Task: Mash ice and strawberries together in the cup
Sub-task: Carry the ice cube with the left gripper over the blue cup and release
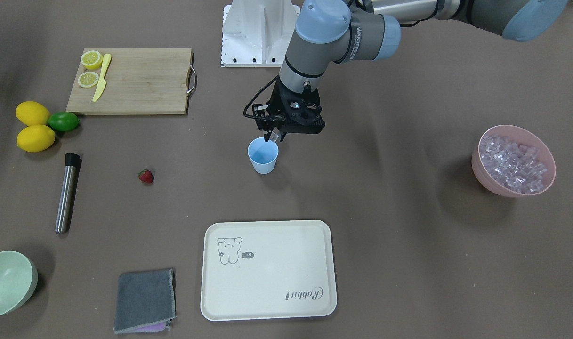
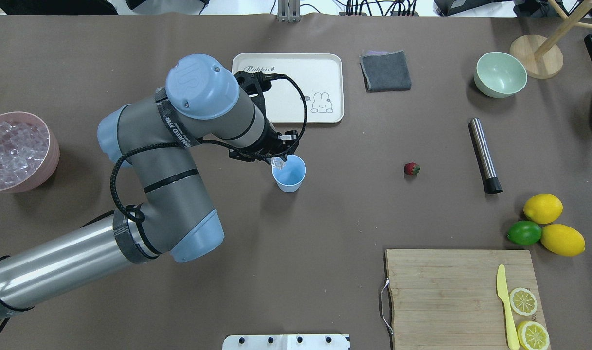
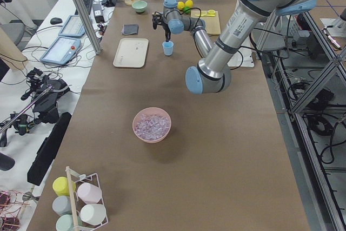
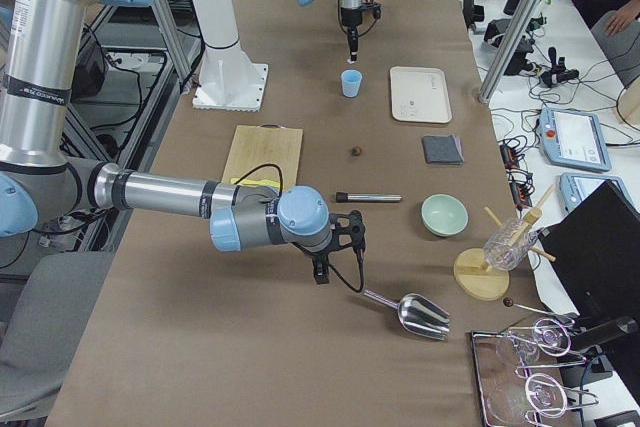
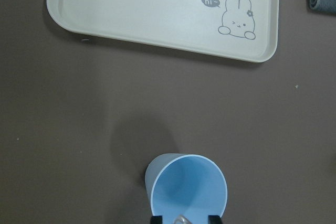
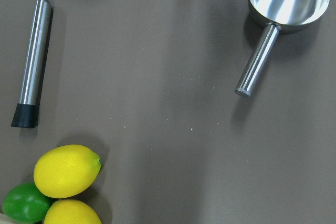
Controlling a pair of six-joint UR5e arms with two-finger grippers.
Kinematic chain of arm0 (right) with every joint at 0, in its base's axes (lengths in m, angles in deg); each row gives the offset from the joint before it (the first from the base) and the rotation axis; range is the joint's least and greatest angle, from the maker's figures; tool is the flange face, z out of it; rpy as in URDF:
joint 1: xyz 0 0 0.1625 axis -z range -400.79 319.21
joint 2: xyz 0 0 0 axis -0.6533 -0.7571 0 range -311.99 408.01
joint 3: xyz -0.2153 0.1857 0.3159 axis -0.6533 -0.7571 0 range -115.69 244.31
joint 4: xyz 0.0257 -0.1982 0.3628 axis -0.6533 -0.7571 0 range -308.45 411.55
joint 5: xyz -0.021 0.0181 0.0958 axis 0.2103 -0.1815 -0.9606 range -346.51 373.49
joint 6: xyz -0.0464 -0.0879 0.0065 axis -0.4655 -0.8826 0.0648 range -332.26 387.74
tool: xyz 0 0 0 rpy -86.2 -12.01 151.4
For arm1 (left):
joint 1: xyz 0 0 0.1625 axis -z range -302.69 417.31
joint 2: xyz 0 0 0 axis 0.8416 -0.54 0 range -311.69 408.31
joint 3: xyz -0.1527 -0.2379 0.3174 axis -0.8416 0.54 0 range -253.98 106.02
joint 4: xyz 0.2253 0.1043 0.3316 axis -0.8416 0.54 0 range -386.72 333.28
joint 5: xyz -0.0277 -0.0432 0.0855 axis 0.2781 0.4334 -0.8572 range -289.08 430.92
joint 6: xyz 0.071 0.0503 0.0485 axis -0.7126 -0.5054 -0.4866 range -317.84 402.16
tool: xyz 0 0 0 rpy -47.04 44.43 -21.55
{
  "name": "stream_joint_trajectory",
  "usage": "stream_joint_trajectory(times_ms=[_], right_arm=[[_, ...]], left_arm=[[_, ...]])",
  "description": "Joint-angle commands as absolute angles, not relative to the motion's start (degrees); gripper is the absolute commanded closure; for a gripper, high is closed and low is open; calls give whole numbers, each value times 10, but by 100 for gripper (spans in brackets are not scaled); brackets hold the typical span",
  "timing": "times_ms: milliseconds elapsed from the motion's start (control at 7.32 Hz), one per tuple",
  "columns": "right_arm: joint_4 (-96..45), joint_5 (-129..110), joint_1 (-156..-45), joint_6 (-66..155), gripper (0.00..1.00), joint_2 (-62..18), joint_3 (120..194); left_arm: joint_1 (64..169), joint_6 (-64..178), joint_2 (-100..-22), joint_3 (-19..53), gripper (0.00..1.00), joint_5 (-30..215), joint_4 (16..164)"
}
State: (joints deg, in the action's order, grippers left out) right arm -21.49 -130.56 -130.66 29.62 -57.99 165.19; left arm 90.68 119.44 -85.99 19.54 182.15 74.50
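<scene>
Though empty, cup (image 1: 262, 159) under left claw (image 1: 273, 137); ice (image 1: 514, 162) in pink bowl (image 1: 485, 182).

Left pincer (image 1: 273, 137) downward, nearly closed.

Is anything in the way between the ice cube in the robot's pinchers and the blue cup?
No, nothing visible. The left gripper holds the ice cube just above the cup, over its open mouth near the rim, with only air between them.
</scene>
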Motion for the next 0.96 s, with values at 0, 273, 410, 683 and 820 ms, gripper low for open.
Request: stream_joint_trajectory(times_ms=[0, 273, 410, 683, 820], right_arm=[[-215, -1305, -1307, 297, 0, -578, 1647], [-216, -1306, -1306, 298, 0, -575, 1642], [-215, -1306, -1306, 297, 0, -575, 1639], [-214, -1306, -1307, 297, 0, -577, 1643], [-214, -1306, -1306, 297, 0, -575, 1643]], left_arm=[[902, 1194, -864, 169, 100, 1817, 777], [902, 1193, -864, 168, 35, 1813, 778], [902, 1193, -864, 170, 20, 1813, 778], [912, 1187, -859, 177, 14, 1814, 774], [939, 1160, -829, 193, 14, 1816, 759]])
